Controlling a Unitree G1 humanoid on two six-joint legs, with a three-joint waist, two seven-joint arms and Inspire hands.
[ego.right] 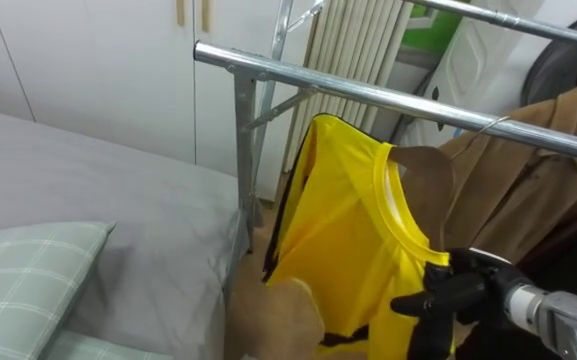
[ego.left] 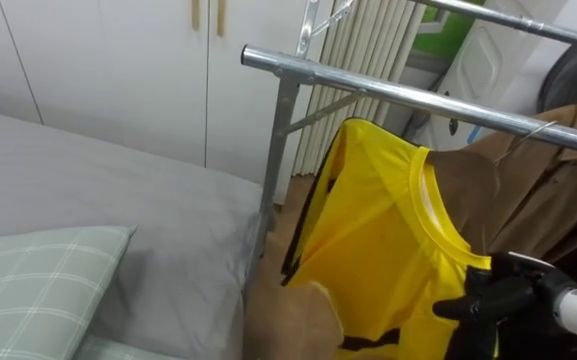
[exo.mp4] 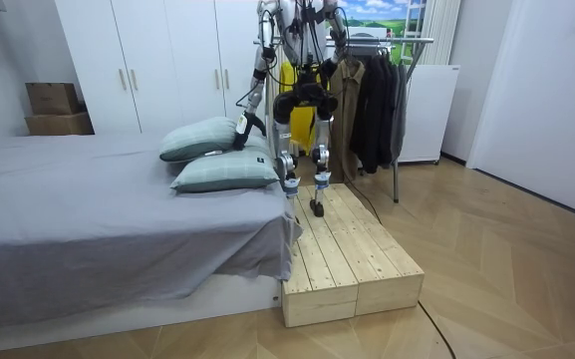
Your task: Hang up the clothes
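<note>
Robot up on the wooden platform (exo.mp4: 352,249) between the bed (ego.left: 118,190) and the clothes rack, square to the rail (ego.left: 418,100). And there's the yellow shirt (ego.left: 378,230), right up under that rail. Its shoulder peak is just below the bar and close to the upright post (ego.left: 283,140) at the bed end, with the brown coat (ego.left: 538,190) just beside it on the far side. The shirt's long axis runs down from the rail, body falling away below, collar turned towards the coat.

The right hand (ego.left: 493,300) comes in low from the right, fingers curled at the shirt's edge just beneath the collar and the thumb laid across the yellow cloth. That reads as a grip opening to let go of the fabric. The left hand (exo.mp4: 239,127) hangs low on the bed side, near the upper pillow (exo.mp4: 202,140), well apart from the garment, so the right is the working hand.

Here's the relation that matters. The shirt's top lies up and to the left of the right hand, the rail sits above both, and the bar runs from near left to far right across the view. A thin wire hook (ego.left: 540,126) sits at the rail over by the coat, but whether it belongs to the shirt or the coat I can't tell, so I can't call the shirt hung. My read is that the next move calls for a check that the garment bears on the rail before those fingers draw away. If they leave too soon, it could slide off towards the bed.
</note>
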